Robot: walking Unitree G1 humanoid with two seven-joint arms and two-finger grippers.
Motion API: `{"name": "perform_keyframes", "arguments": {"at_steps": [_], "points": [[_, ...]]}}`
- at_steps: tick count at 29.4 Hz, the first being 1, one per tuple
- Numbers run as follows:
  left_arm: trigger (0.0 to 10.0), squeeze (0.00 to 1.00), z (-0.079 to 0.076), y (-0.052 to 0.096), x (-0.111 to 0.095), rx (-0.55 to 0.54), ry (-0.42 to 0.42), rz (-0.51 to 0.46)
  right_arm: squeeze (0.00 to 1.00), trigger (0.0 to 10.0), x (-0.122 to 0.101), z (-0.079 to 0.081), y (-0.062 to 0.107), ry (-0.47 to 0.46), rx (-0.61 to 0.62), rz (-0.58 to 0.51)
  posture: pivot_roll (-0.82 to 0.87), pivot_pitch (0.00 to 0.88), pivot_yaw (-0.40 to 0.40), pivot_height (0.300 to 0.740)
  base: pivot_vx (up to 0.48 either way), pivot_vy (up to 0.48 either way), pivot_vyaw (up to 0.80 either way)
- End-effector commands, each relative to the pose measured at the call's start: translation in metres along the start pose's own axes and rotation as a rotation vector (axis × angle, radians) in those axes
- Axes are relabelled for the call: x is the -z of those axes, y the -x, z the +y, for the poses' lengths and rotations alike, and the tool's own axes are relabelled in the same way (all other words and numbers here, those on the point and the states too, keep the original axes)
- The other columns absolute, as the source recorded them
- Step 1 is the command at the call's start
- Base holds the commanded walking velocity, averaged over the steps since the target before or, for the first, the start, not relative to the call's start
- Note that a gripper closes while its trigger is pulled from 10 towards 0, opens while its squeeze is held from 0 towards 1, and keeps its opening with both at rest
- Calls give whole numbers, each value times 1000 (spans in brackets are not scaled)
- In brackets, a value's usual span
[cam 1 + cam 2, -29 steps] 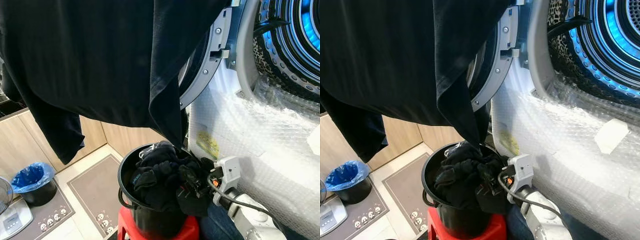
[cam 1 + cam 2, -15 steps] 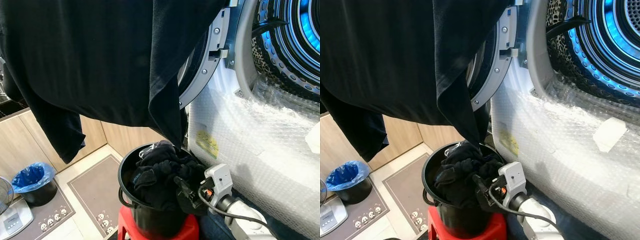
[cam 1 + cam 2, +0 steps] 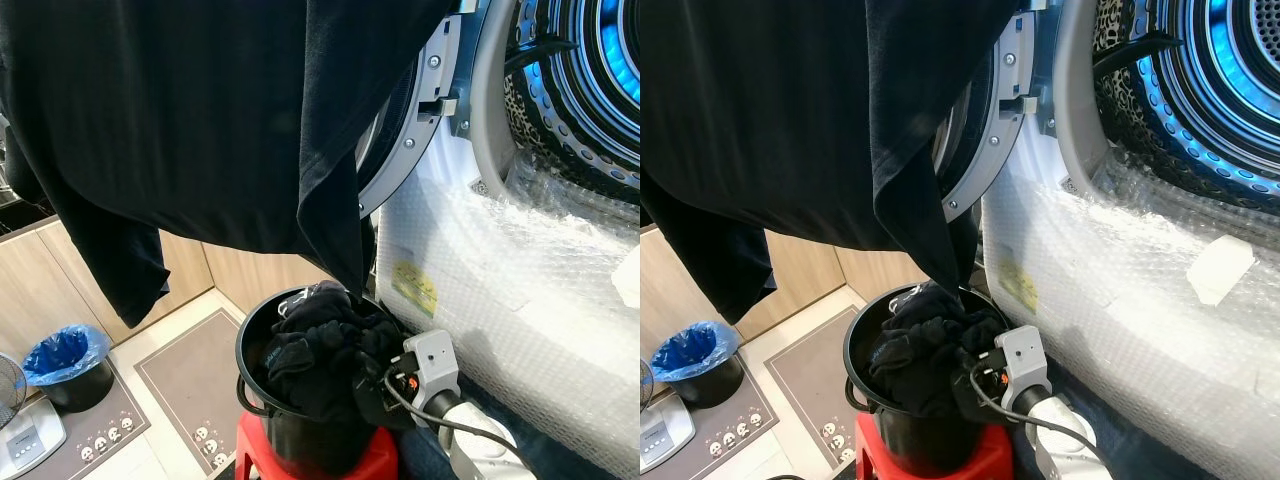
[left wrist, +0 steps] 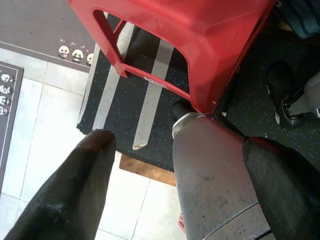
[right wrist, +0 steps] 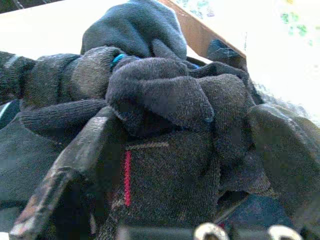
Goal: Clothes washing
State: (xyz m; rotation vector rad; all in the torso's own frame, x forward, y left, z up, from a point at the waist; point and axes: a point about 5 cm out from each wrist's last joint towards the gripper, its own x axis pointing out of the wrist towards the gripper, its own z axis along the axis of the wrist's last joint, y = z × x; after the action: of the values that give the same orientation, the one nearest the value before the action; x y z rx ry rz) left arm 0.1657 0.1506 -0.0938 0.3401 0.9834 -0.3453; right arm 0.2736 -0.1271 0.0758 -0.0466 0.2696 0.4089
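**Observer:** What fills your head cameras?

**Operator:** Biggest thing I see is a large black garment (image 3: 200, 120) hanging across the top, draped over the open round grey door (image 3: 415, 130) of the white front-loading washing machine (image 3: 520, 300). The machine's front is wrapped in clear bubble wrap, and its perforated steel drum (image 3: 580, 80) glows blue at upper right.

**Observer:** And the laundry?

**Operator:** Below the garment's hanging tip stands a black round plastic bucket (image 3: 262, 400) on a red plastic stool (image 3: 370, 462), just beside the machine's front. It is heaped with a pile of dark knitted socks and gloves (image 3: 320, 355).

**Observer:** Where are my grippers?

**Operator:** My right gripper (image 5: 185, 165) is down in that pile; its wrist camera shows both black fingers spread, with a bunched dark grey sock between them, the fingers not pressed onto it. My left gripper (image 4: 175, 185) hangs low beside the stool's leg, fingers wide apart with nothing between them, over a dark striped mat (image 4: 145, 100) and pale floor tiles.

**Observer:** Anything else?

**Operator:** On the floor to the left, a small black bin with a blue liner (image 3: 62, 365).
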Motion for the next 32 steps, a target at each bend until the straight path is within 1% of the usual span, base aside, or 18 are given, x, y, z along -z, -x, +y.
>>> {"name": "perform_keyframes", "arguments": {"at_steps": [1, 5, 11, 23, 26, 28, 29, 30, 32], "points": [[10000, 0, 0, 1, 7, 0, -1, 29, 0, 0, -2, 0, -3, -8, 12, -1, -114, 0, 46, 740, 0, 0, 0], [10000, 0, -1, 1, 8, 2, -3, 29, 0, 0, -4, -2, -5, -26, 36, -9, -113, 0, 42, 740, 0, 0, 0], [10000, 0, -3, 1, 7, 8, -7, 25, 0, 0, -8, -1, -6, -30, 24, -27, -116, 0, 38, 740, 0, 0, 0], [10000, 0, -6, 0, 3, 16, -15, 17, 0, 0, -7, -3, -5, -39, 30, -19, -122, 0, 27, 740, 0, 0, 0], [10000, 0, -6, -1, -1, 17, -17, 8, 0, 0, -7, -4, -5, -41, 32, -18, -123, 0, 26, 740, 0, 0, 0], [10000, 0, -6, -1, -3, 17, -19, 0, 0, 0, -7, 1, -3, -58, -30, -20, -123, 0, 26, 740, 0, 0, 0], [10000, 0, -6, -1, -3, 17, -19, 0, 0, 0, -7, 1, -3, -58, -30, -20, -123, 0, 26, 740, 0, 0, 0], [10000, 0, -5, -2, -6, 17, -18, -6, 1000, 10000, -9, 0, -4, -47, -9, -24, -123, 0, 27, 740, 0, 0, 0], [10000, 0, -4, -2, -8, 17, -18, -14, 1000, 10000, -9, -1, -5, -47, 17, -23, -122, 0, 27, 740, 0, 0, 0]]}}
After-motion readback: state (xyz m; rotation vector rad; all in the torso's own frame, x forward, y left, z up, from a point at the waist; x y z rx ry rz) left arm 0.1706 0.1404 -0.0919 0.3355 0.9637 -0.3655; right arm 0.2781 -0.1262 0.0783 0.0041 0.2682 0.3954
